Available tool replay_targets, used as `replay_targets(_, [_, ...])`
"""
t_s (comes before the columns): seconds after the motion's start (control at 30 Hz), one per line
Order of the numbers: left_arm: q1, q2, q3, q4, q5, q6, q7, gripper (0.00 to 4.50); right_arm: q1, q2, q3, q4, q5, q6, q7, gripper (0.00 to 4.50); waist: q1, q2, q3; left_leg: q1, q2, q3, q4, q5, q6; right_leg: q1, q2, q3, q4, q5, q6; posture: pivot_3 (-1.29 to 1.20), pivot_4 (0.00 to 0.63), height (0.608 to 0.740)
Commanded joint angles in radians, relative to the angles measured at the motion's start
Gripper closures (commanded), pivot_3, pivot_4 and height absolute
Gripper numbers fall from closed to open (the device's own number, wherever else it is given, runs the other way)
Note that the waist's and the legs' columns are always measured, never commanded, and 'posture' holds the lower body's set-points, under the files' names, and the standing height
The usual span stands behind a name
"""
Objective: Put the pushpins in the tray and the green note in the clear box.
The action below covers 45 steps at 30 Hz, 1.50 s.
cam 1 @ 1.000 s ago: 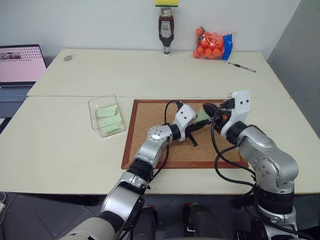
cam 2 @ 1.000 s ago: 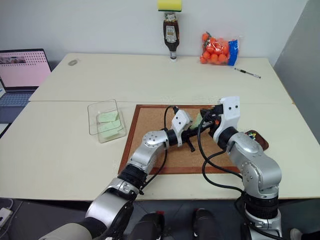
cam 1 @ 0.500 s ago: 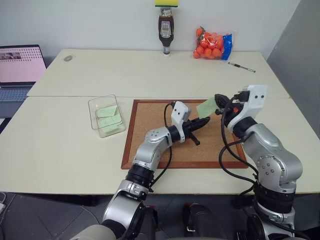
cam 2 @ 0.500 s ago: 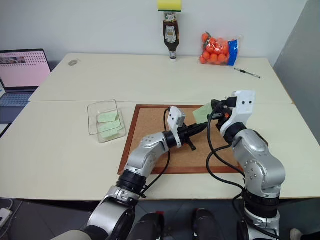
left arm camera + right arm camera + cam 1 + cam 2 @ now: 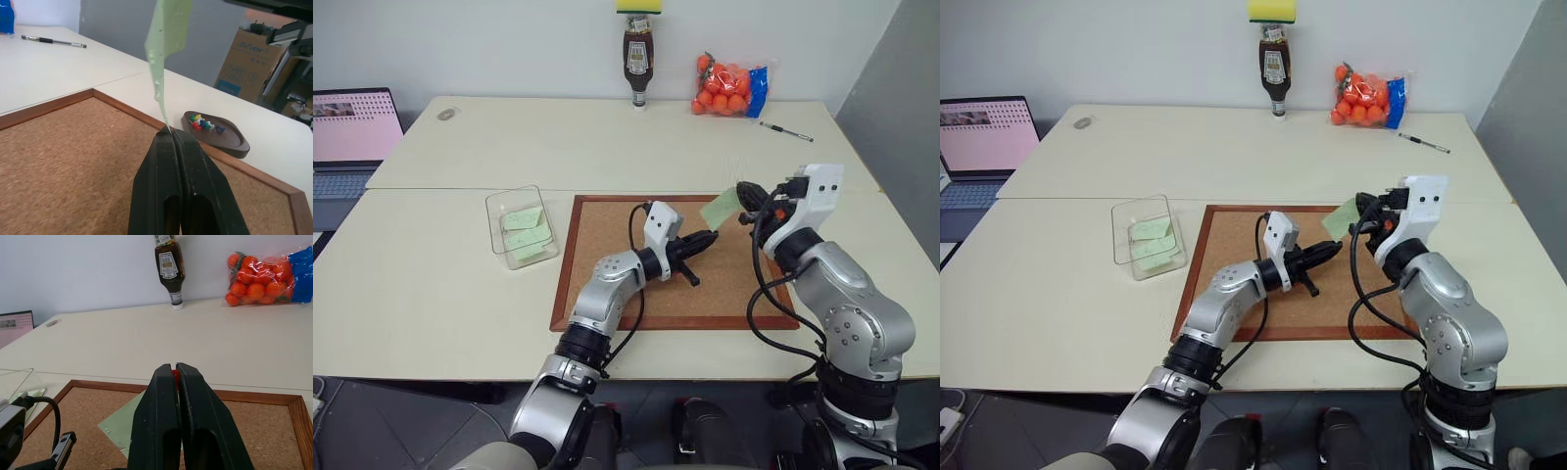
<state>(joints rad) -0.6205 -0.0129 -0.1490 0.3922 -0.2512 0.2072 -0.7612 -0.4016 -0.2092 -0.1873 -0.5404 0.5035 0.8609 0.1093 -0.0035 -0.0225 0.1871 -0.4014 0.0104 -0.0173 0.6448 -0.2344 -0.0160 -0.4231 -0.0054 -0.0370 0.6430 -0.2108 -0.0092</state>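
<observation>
Right gripper [image 5: 745, 192] jaws clamped on red pushpin [image 5: 174, 374], lifting pale green paper note [image 5: 719, 207] off the cork board [image 5: 607, 245] | left gripper [image 5: 710, 237] jaws shut, pinching note's lower corner at its 1 o'clock, probably steadying it | dark maroon tray [image 5: 230, 140] at board's 3 o'clock already carries pins.

The note [image 5: 720, 207] hangs between the two tools over the cork board [image 5: 607, 257], the left tool [image 5: 710, 237] under its lower corner, the right tool [image 5: 745, 193] at its upper edge. The tray [image 5: 217, 134] with pins [image 5: 203, 123] lies on the bench [image 5: 431, 284] beyond the left tool, past the board's frame. The box [image 5: 522, 226] sits left of both.

Both grippers [image 5: 709, 238] [image 5: 746, 192] clamped shut, arms raised.
</observation>
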Motion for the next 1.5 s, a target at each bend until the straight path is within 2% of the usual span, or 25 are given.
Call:
replay_targets(0.03, [-0.026, -0.002, 0.000, -0.039, -0.008, -0.018, -0.013, 4.49, -0.002, -0.029, 0.013, -0.032, 0.005, -0.020, 0.025, 4.50, 0.000, 0.000, 0.000, 0.000, 0.000, 0.000, 0.000, 0.000, 0.000, 0.000, 0.000, 0.000, 0.000, 0.000, 0.000, 0.00, 0.150, 0.740])
replay_targets(0.53, [0.055, 0.053, -0.005, -0.078, 0.022, -0.017, 0.011, 4.49, -0.018, -0.060, -0.018, -0.037, 0.011, -0.032, 0.028, 4.50, 0.001, 0.000, 0.000, 0.000, 0.000, 0.000, 0.000, 0.000, 0.000, 0.000, 0.000, 0.000, 0.000, 0.000, 0.000, 0.00, 0.150, 0.740])
replay_targets(0.73, [0.036, 0.079, -0.031, -0.071, 0.105, -0.140, 0.041, 4.49, -0.012, -0.057, 0.011, -0.044, 0.016, -0.020, 0.039, 4.50, 0.000, 0.000, 0.000, 0.000, 0.000, 0.000, 0.000, 0.000, 0.000, 0.000, 0.000, 0.001, 0.000, 0.000, 0.000, 0.00, 0.150, 0.740])
replay_targets(0.83, [-0.006, 0.101, -0.020, -0.050, 0.131, -0.219, 0.047, 4.04, -0.010, -0.056, 0.031, -0.042, 0.016, -0.015, 0.043, 4.50, 0.001, 0.000, 0.000, 0.000, 0.001, 0.000, 0.000, 0.000, 0.000, 0.000, 0.000, 0.001, 0.000, 0.000, 0.000, 0.00, 0.150, 0.740])
replay_targets(0.97, [-0.047, 0.127, -0.014, -0.021, 0.148, -0.302, 0.036, 3.24, -0.004, -0.065, 0.053, -0.033, 0.008, -0.009, 0.050, 4.50, 0.001, 0.000, 0.000, 0.000, 0.000, 0.000, 0.000, 0.000, 0.000, 0.000, 0.000, 0.001, 0.000, 0.000, 0.000, 0.00, 0.150, 0.740])
replay_targets(1.17, [-0.062, 0.128, -0.027, -0.037, 0.126, -0.326, -0.015, 2.02, 0.001, -0.078, 0.084, -0.026, -0.005, -0.004, 0.063, 4.50, 0.001, 0.000, 0.000, 0.000, 0.000, 0.001, 0.000, 0.000, 0.000, 0.000, 0.000, 0.000, -0.001, 0.000, 0.000, 0.00, 0.150, 0.740])
replay_targets(1.27, [-0.070, 0.123, -0.040, -0.035, 0.131, -0.316, -0.031, 1.61, 0.001, -0.080, 0.099, -0.029, -0.006, 0.001, 0.070, 4.50, 0.001, 0.000, 0.000, 0.000, 0.000, 0.001, 0.000, 0.000, 0.000, 0.000, 0.000, 0.000, -0.001, 0.000, 0.000, 0.00, 0.150, 0.740])
replay_targets(1.5, [-0.122, 0.076, -0.048, 0.053, 0.169, -0.339, 0.023, 1.61, 0.008, -0.083, 0.126, -0.056, 0.032, 0.042, 0.101, 4.50, 0.002, 0.000, 0.000, 0.000, 0.000, 0.000, 0.000, 0.000, 0.000, 0.000, 0.000, 0.000, 0.000, 0.000, 0.000, 0.00, 0.150, 0.740])
